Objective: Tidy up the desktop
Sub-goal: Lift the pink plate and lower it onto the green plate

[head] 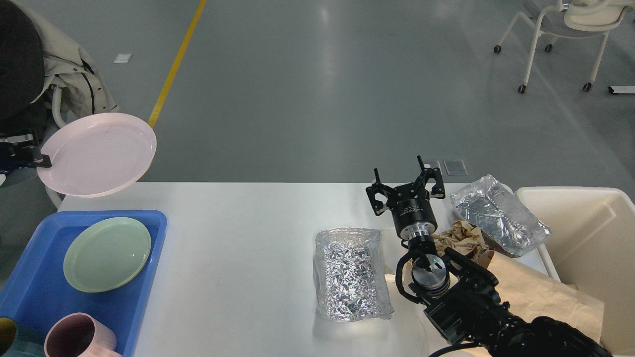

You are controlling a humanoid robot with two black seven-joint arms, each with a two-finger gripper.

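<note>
Head view shows our left gripper (43, 159) at the far left edge, clamped on the rim of a pink plate (97, 153). We hold the plate in the air, roughly level, above the far left corner of the desktop (238, 258) and just beyond the blue tray (149, 277). Only the fingertips of that gripper show; the arm behind it is out of frame.

Our right gripper (404, 189) hovers over the right part of the desktop with its fingers spread apart and nothing between them. Our right arm comes in from the lower right.

On the blue tray at the near left lie a pale green plate (107, 254) and, at the bottom edge, a pink mug (79, 338) beside a partly cut-off teal cup (6, 337).

On the desktop, left of our right arm, sits a crumpled foil container (351, 272). A second foil container (498, 214) lies tilted near the right end, resting on crumpled brown paper (464, 238). A cream bin (585, 238) stands just beside the table's right edge.
</note>
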